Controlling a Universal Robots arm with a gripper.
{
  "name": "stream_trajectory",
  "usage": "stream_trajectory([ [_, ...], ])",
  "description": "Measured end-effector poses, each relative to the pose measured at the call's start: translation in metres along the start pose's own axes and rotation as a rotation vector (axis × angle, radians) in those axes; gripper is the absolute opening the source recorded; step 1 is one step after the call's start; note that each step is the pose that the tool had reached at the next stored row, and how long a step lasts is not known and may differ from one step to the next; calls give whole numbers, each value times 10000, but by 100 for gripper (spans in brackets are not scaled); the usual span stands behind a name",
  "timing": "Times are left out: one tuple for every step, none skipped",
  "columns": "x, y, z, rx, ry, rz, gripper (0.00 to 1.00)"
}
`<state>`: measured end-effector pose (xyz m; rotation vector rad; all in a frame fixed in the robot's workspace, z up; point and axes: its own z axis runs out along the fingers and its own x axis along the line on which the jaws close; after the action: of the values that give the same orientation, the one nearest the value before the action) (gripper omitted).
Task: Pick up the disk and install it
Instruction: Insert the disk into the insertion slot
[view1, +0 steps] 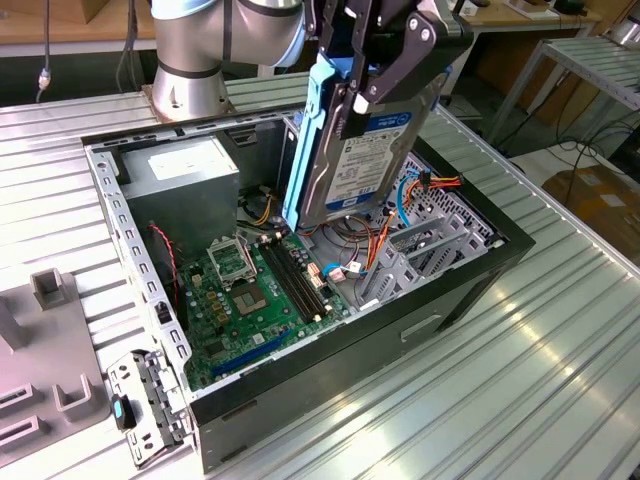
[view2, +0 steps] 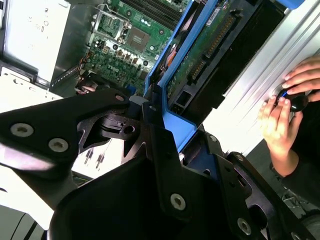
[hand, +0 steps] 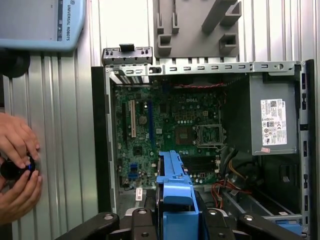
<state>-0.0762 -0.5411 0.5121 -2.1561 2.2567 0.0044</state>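
On the ribbed metal bench (view1: 540, 390) sits an open computer case (view1: 440, 310). Above its far right bay, the disk (view1: 365, 160) hangs upright, clamped in the end effector (view1: 350, 95). Beside the case, a person's hands (hand: 16, 142) hold a small dark object (hand: 12, 169).

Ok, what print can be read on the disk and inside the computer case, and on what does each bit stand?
disk, white and blue label: print too small to read.
power supply, white sticker: print too small to read.
motherboard, white markings: "DELL"; the rest too small to read.
Nothing else here can be quoted with confidence.
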Motion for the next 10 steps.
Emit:
stream_trajectory([
  [0,-11,1,0,1,0,37],
  [0,-20,2,0,1,0,37],
  [-1,-30,3,1,0,0,37],
  [-1,-37,4,0,0,0,37],
  [-1,-50,5,0,-1,0,37],
  [-2,-60,6,0,1,0,37],
  [-2,-71,8,0,0,0,37],
  [-3,-81,9,0,0,1,37],
  [-3,-89,9,0,0,0,37],
  [-3,-98,10,0,0,0,37],
])
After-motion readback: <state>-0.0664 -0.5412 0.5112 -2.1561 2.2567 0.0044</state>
